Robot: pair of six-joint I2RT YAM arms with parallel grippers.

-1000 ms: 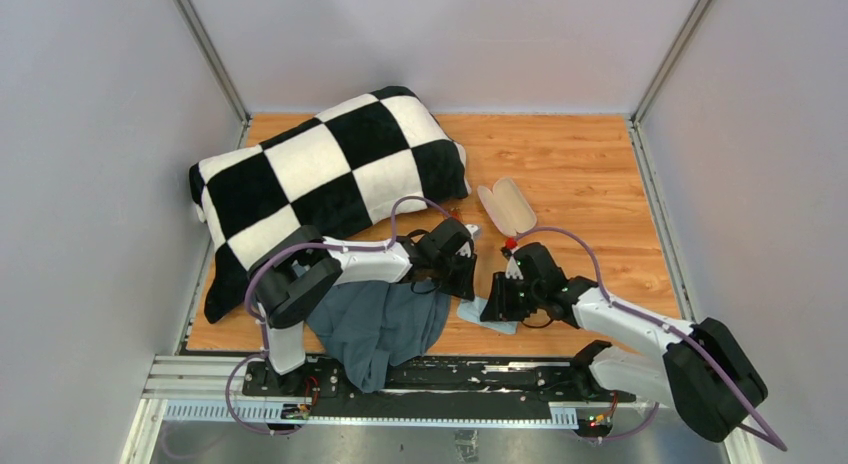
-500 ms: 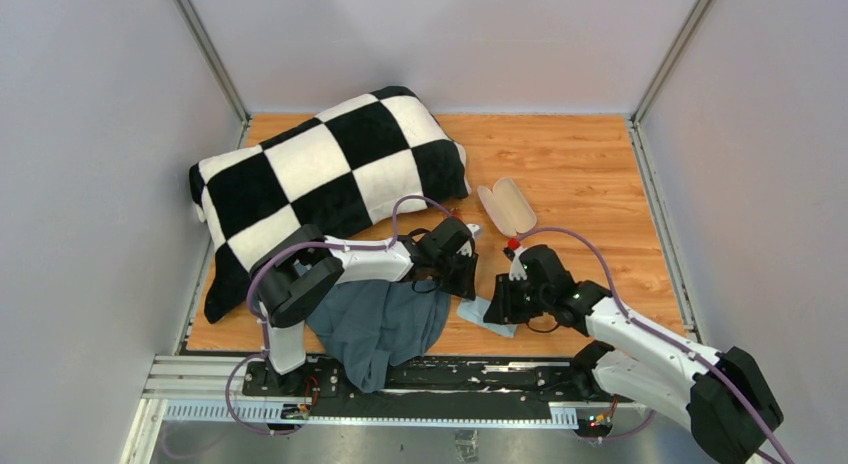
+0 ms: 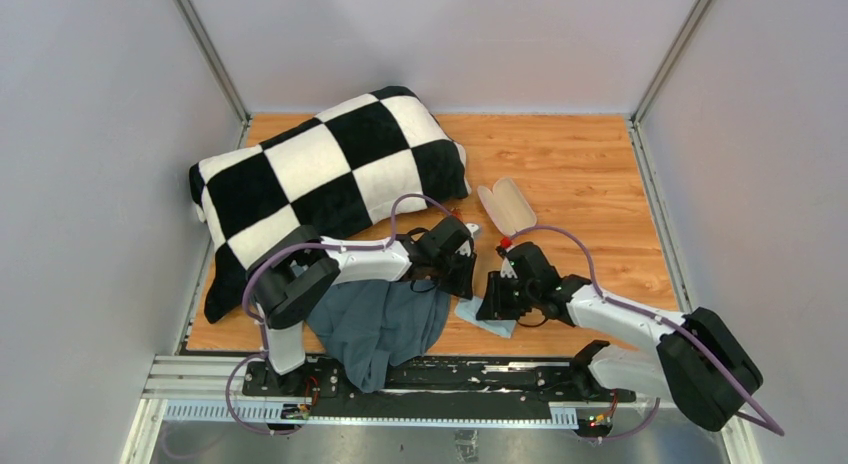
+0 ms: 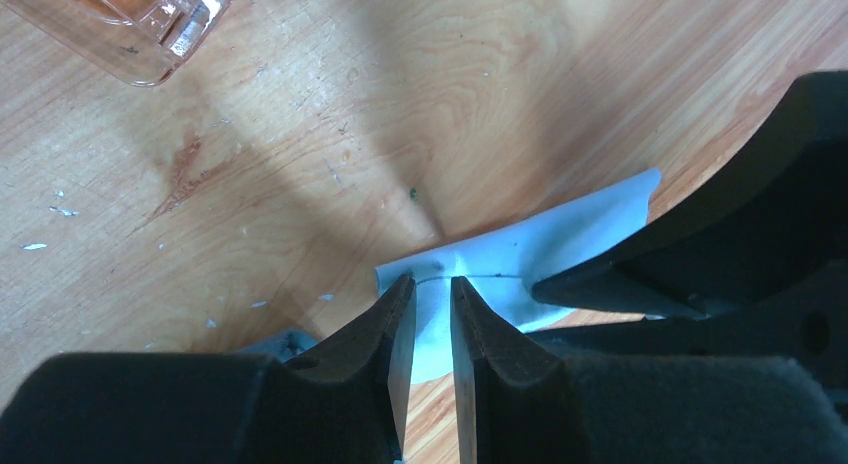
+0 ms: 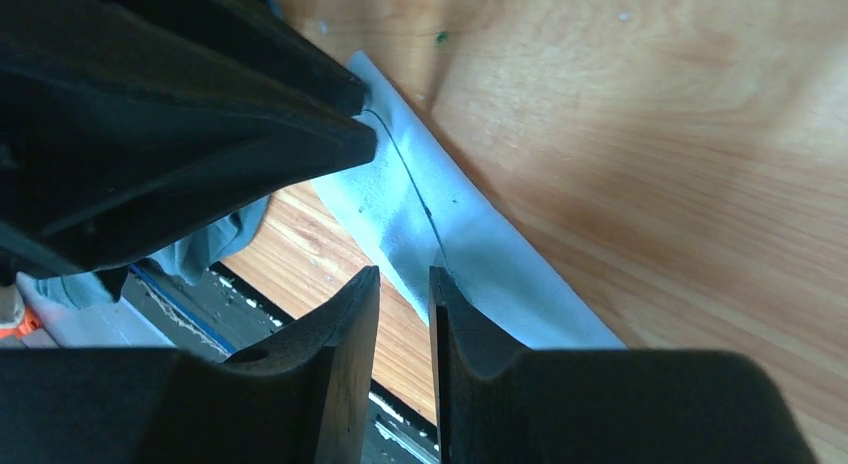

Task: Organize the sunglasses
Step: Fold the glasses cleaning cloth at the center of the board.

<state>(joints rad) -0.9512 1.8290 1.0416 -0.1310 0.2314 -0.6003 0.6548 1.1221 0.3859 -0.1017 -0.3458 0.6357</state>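
**Left to right.** A black-and-white chequered plush blanket (image 3: pixel 320 174) is spread far to the left of, and behind, the small light-blue cloth (image 3: pixel 487 321). Crumpled grey-blue fabric (image 3: pixel 385 329) is heaped just left of the cloth. The sunglasses (image 4: pixel 130 24), with translucent amber lenses, are seen only in part. They are laid on the wooden table (image 3: pixel 580 174), apart from the cloth. The left gripper (image 4: pixel 432 284) is partly open over one corner of the cloth. The right gripper (image 5: pixel 405 274) is partly open over another edge, and a crease is drawn between the two grippers. An open pink oblong case (image 3: pixel 507 206) is set behind the cloth.
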